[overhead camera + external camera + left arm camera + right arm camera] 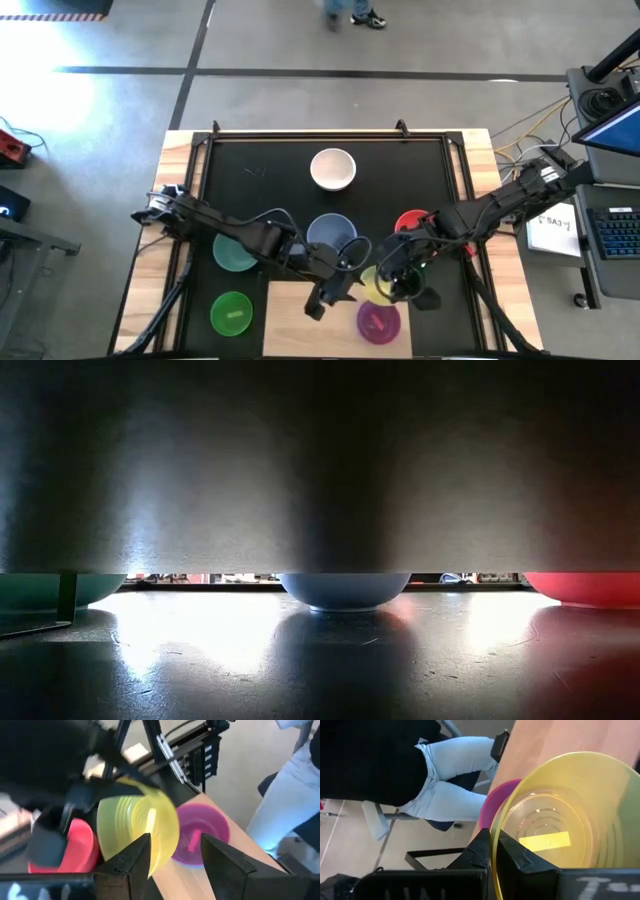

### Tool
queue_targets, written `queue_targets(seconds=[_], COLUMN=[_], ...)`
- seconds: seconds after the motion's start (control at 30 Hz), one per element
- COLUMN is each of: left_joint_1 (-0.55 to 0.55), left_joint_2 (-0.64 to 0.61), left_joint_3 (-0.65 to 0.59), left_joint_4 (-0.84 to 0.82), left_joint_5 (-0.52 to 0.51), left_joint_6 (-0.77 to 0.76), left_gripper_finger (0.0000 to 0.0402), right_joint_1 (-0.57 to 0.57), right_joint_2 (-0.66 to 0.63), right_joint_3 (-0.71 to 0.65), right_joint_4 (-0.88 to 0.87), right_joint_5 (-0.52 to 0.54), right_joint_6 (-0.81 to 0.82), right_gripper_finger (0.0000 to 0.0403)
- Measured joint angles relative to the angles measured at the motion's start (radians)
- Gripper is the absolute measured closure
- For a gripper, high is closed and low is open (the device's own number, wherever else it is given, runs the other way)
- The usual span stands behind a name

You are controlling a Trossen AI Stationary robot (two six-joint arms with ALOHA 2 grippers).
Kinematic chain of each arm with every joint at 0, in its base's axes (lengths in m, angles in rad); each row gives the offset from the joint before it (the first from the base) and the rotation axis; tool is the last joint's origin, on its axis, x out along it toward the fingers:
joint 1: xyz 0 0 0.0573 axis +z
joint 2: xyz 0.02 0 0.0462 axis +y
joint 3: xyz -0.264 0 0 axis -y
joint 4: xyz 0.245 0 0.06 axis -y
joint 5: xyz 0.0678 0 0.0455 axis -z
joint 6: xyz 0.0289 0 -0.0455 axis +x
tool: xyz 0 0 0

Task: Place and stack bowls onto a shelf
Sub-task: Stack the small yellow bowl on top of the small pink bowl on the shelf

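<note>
Yellow bowl (pixel 378 285) and magenta bowl (pixel 378 321) crowd the shelf's (pixel 290 325) right; left side free.

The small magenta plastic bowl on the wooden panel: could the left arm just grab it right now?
Probably not directly. The left gripper is open and aimed that way, but the yellow plastic bowl, pinched by the right gripper, sits tilted between it and the magenta bowl.

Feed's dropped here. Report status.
Right gripper shut on yellow bowl, tilted above magenta bowl on shelf. Left gripper open, close beside. Yellow bowl blocking its way to magenta bowl.
</note>
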Motion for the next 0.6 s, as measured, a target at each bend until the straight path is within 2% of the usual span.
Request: queue_targets(seconds=[0.27,0.6], left_joint_1=[-0.002,-0.006], left_joint_2=[0.0,0.0], left_joint_3=[0.051,0.051], left_joint_4=[-0.211,-0.297], left_joint_5=[-0.003,-0.034], left_joint_6=[-0.209,-0.397], left_gripper_finger=[0.0249,0.0249], right_joint_1=[0.059,0.133], right_joint_2=[0.073,0.163], right_joint_3=[0.001,0.005], right_joint_4=[0.035,0.153], right_joint_5=[-0.003,-0.005], right_joint_6=[-0.071,-0.117], right_gripper_finger=[0.0394,0.0394])
